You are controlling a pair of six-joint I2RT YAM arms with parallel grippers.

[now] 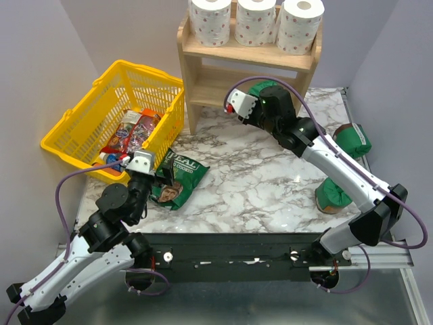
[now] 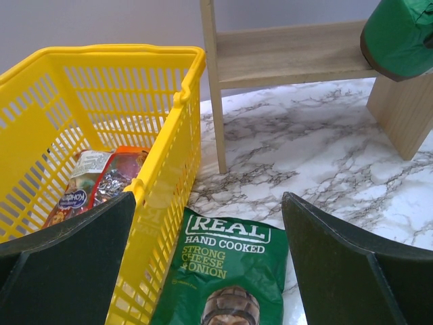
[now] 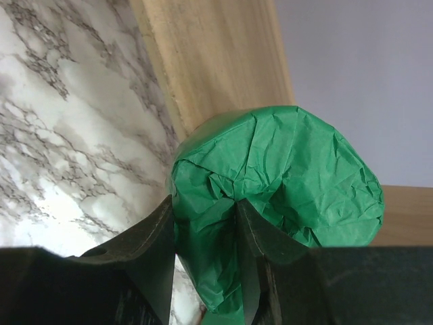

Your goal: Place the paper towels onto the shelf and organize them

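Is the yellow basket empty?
No, the yellow basket has colourful snack packets lying inside it.

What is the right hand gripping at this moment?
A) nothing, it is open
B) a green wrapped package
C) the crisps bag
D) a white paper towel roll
B: the right hand pinches the crinkled green wrapped package beside the shelf, while all three paper towels stand on its top.
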